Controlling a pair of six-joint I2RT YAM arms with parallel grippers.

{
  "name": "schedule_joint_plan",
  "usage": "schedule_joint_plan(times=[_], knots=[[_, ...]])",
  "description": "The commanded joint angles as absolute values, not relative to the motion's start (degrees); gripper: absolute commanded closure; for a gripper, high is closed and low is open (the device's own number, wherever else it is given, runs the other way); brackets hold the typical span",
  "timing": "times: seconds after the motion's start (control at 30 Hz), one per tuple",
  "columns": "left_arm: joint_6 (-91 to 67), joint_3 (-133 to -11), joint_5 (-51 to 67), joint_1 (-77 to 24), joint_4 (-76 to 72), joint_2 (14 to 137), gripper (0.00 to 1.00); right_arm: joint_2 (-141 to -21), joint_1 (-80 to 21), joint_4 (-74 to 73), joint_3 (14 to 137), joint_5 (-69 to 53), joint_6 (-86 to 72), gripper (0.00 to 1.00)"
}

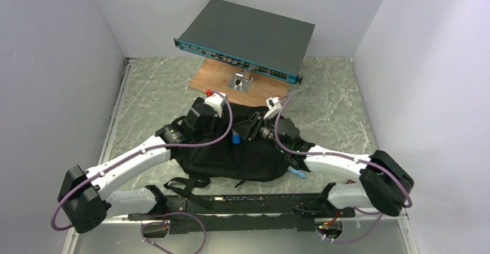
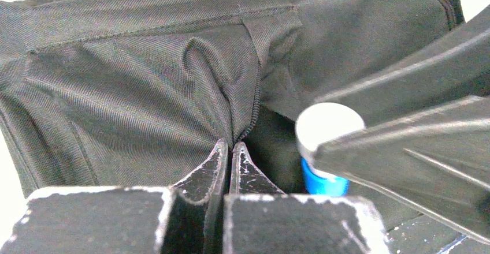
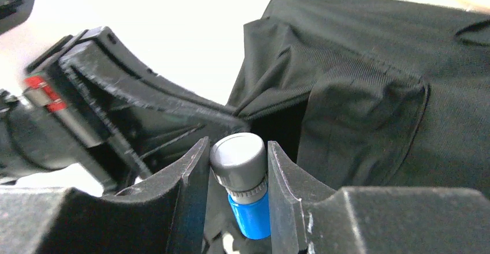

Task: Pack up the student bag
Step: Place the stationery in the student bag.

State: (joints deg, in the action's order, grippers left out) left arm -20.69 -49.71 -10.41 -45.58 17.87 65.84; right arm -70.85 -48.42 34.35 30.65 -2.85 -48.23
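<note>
The student bag [image 1: 231, 159], a black fabric backpack, lies mid-table between both arms, straps toward the near edge. My left gripper [image 2: 231, 145] is shut, its tips pinching the zipper edge of the bag's opening [image 2: 248, 109]. Right beside it, my right gripper [image 3: 238, 156] is shut on a small blue tube with a grey cap [image 3: 240, 161], held upright at the mouth of the opening. The left wrist view shows that tube [image 2: 325, 180] between the right fingers [image 2: 404, 144]. From above, the tube [image 1: 236, 139] shows as a blue spot where both grippers meet. The bag's inside is dark.
A flat dark grey rack-mount device with a teal front [image 1: 248, 34] sits on a wooden board [image 1: 216, 81] at the back. A small blue item [image 1: 298, 174] lies by the bag's right side. Grey walls close in both sides; a black rail [image 1: 242, 199] runs along the near edge.
</note>
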Motion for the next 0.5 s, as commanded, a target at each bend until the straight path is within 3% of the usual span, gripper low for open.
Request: schedule_joint_plan(times=[0.0,0.17,0.23,0.33,0.47], knots=[[-21.45,-50.30,-5.83,-46.05,15.38,63.54,1.00,-76.07,-51.29,53.02,30.44,7.72,-43.11,1.00],[-21.27,-50.48,-5.68,-45.81,15.55,63.95,1.00,-84.35,-52.82,64.18,28.75,12.25,-39.80,1.00],[-21.19,-50.62,-6.25,-45.71,15.68,64.27,1.00,-86.19,-52.87,64.19,29.50,10.85,-40.48,0.96],[-20.63,-50.62,-7.34,-45.30,15.92,64.89,1.00,-83.56,-53.77,59.84,28.60,8.91,-42.53,0.83],[-19.75,-50.80,-7.82,-44.53,17.01,65.39,1.00,-77.00,-54.09,40.09,32.27,8.49,-41.31,0.49]])
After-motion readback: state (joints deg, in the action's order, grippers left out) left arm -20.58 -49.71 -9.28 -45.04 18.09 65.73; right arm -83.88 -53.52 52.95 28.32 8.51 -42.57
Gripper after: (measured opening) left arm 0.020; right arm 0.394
